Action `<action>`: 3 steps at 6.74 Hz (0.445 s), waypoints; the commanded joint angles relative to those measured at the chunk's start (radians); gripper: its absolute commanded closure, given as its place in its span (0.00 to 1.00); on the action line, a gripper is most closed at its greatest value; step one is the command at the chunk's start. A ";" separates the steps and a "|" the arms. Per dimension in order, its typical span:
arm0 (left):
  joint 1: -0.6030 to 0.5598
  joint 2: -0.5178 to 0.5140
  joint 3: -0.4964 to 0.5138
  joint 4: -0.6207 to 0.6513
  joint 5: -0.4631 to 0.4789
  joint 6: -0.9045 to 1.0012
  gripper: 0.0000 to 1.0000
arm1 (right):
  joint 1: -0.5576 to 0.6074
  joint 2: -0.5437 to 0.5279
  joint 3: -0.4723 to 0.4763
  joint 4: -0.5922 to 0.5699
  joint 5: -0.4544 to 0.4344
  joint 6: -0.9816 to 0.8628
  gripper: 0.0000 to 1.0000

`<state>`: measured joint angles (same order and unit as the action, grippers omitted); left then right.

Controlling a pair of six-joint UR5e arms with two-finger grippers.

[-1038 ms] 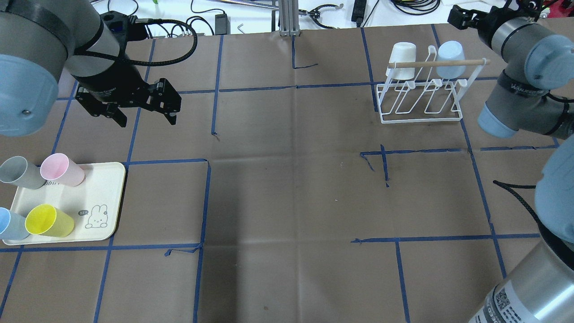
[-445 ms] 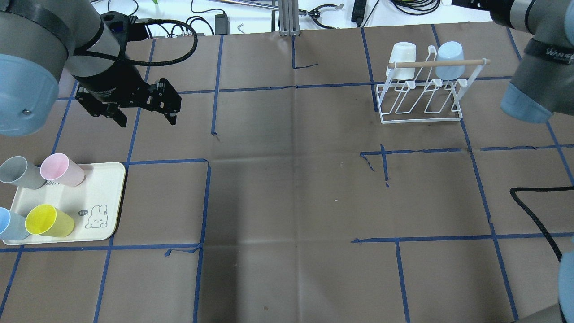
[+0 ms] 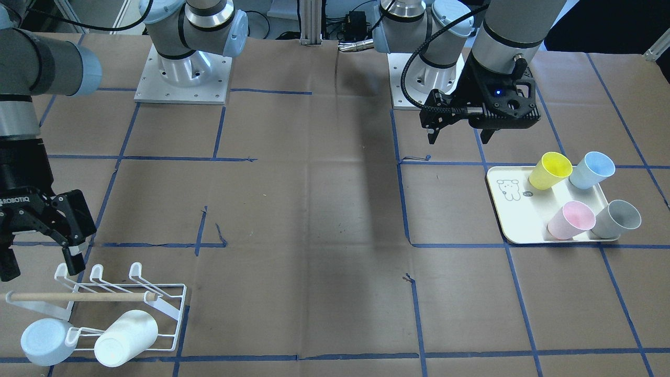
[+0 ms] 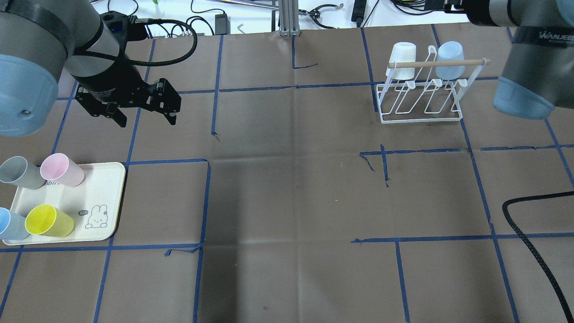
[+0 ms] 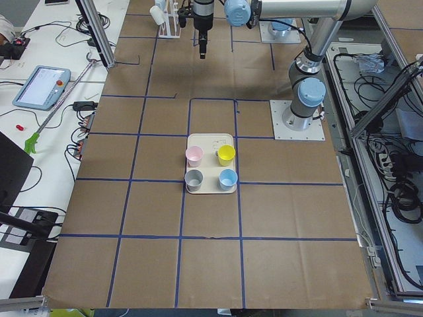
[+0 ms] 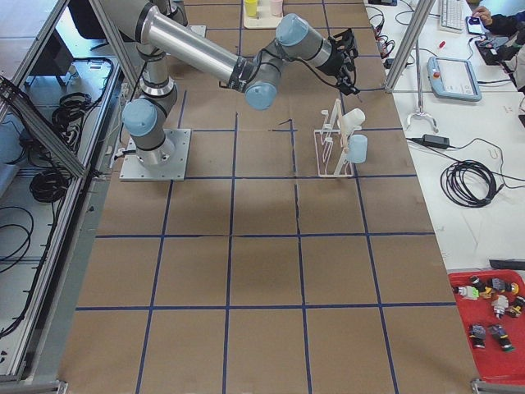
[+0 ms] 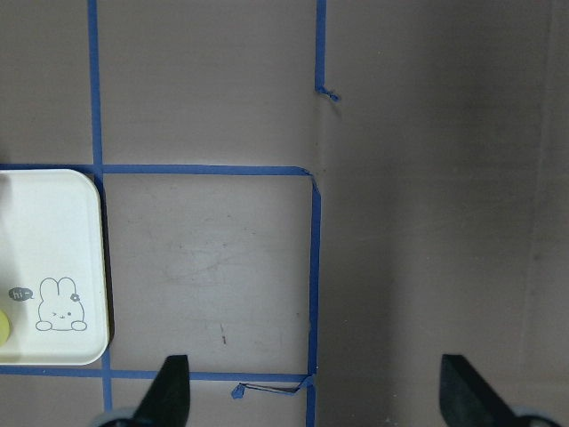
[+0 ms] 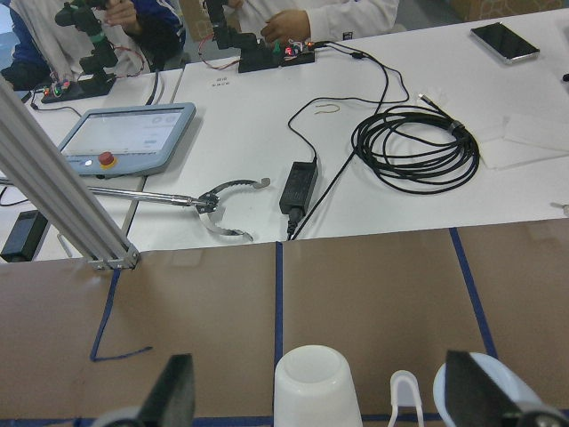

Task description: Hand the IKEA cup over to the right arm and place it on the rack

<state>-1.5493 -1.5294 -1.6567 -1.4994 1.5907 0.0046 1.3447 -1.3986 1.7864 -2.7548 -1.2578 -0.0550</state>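
Observation:
Several IKEA cups stand mouth up on the cream tray (image 4: 105, 197): yellow (image 4: 48, 220), pink (image 4: 61, 169), grey (image 4: 20, 172) and blue (image 4: 9, 224). My left gripper (image 4: 147, 120) hangs open and empty above the table, beyond the tray's far right corner; the left wrist view shows its fingertips (image 7: 169, 391) wide apart over bare paper. The white wire rack (image 4: 421, 114) carries a white cup (image 4: 402, 56) and a pale blue cup (image 4: 450, 58). My right gripper (image 3: 39, 267) is open and empty, up in the air by the rack (image 3: 172, 314).
Blue tape lines grid the brown paper. A black cable (image 4: 533, 244) loops over the table at the right edge. Beyond the table's far edge stands a white bench (image 8: 373, 107) with cables and a tablet; people sit there. An aluminium post (image 4: 287, 18) rises at the far middle.
My right arm has swung up and inward toward the table's middle, and its lower links have left the overhead view. The left arm and all cups are unchanged.

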 commanded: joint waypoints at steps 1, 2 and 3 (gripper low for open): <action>0.000 0.000 0.000 0.001 0.000 0.000 0.01 | 0.072 -0.081 -0.048 0.279 -0.055 0.021 0.00; 0.000 0.000 0.000 -0.001 0.000 0.000 0.01 | 0.108 -0.114 -0.071 0.449 -0.087 0.058 0.00; 0.000 -0.002 0.000 0.001 0.000 0.000 0.01 | 0.125 -0.126 -0.084 0.534 -0.119 0.082 0.00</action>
<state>-1.5493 -1.5297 -1.6567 -1.4994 1.5907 0.0046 1.4405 -1.4994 1.7226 -2.3574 -1.3398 -0.0042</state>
